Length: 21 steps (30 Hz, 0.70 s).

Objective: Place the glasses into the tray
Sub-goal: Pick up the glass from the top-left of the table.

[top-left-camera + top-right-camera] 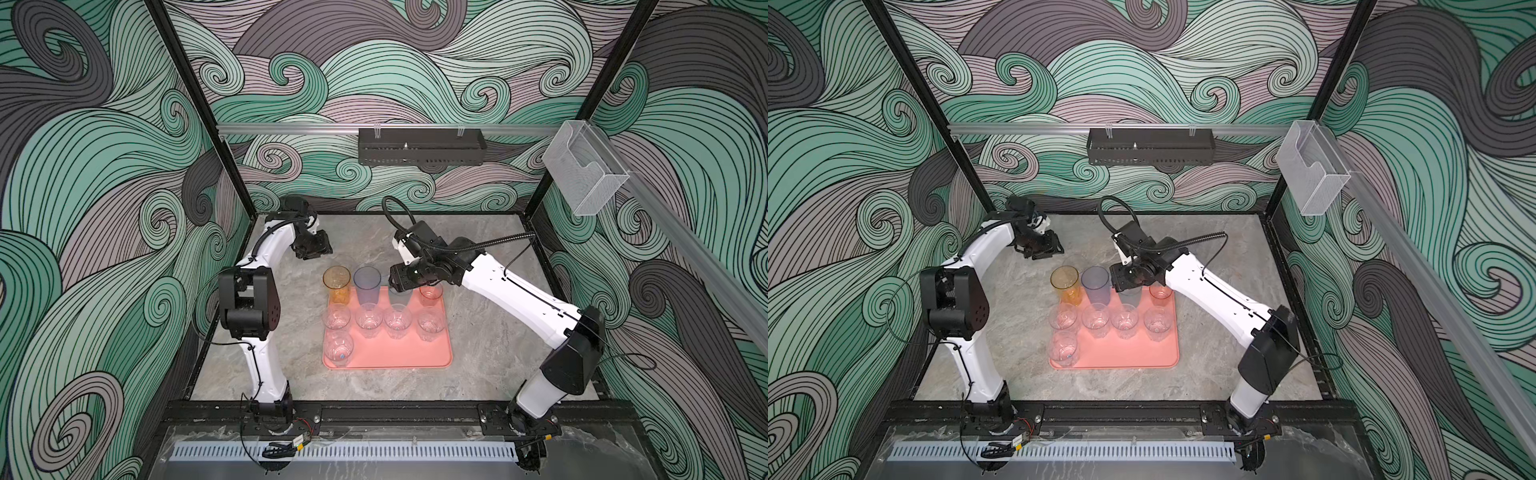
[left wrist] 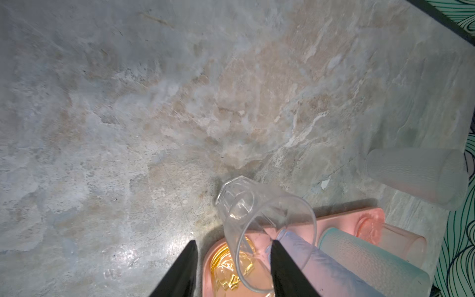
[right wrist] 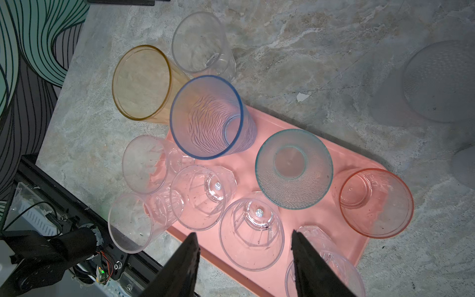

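The salmon tray [image 1: 415, 353] lies mid-table and is mostly loaded, with nine glasses standing on it.

The right gripper [image 3: 244, 232] hovers over the tray's far side. Its jaws are apart and it holds nothing. The left gripper [image 2: 233, 241] hangs over the table [image 1: 478, 353] just beyond the tray's far left corner. Its jaws are spread to either side of a short clear glass [image 2: 246, 205] that stands on the table there. One finger is plainly clear of the glass, so I judge it not gripped yet.

The tray's far row runs left to right: the tall amber glass [image 1: 336, 282], the blue-violet glass [image 1: 367, 284], the teal glass [image 3: 294, 168], and the short reddish glass [image 1: 431, 293]. Nearer are five short clear glasses [image 1: 369, 320], four in a row and one at the near left corner.

Off the tray, besides the one under the left gripper, a frosted-looking glass [image 3: 437, 79] stands beyond the far right corner. A blurred shape beside it may be another glass.

By my reckoning two or three placements remain, and the tray's near right area is bare for them.
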### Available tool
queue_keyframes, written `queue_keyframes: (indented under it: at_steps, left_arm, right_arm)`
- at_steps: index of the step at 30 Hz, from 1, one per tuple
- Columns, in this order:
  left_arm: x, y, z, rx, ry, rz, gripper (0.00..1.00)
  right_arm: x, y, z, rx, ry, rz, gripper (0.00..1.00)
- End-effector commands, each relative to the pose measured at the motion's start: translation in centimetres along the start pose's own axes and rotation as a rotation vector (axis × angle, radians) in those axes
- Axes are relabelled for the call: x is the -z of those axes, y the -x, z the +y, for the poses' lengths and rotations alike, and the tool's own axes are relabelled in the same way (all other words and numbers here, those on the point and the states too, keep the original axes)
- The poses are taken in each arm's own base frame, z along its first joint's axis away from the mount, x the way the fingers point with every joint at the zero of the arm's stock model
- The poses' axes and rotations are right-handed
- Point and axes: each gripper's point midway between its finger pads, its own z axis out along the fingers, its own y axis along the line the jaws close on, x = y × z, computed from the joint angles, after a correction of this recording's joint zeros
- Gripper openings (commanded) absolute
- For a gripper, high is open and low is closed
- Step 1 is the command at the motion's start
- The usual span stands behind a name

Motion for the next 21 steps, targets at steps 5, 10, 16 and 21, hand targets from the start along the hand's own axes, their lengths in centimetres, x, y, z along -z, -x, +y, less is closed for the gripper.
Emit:
queue_keyframes:
  at_steps: [5, 10, 16, 21]
  left_arm:
    - [-1.3, -0.8, -1.3, -0.052, 0.019, 0.051, 0.47]
    - [-2.5, -1.1, -1.0, -0.065, 0.052, 0.076, 0.44]
    - [-3.8, -1.3, -0.6, -0.088, 0.085, 0.093, 0.38]
    - [-4.5, -1.0, -0.2, -0.102, 0.126, 0.069, 0.3]
  right_arm:
    - [0.1, 0.1, -0.9, -0.018, 0.005, -0.01, 0.58]
    - [0.1, 0.0, -1.0, -0.02, 0.007, -0.009, 0.58]
    - [0.1, -0.2, -1.2, -0.029, 0.006, -0.008, 0.58]
    - [0.0, -0.3, -1.2, -0.033, 0.011, -0.005, 0.58]
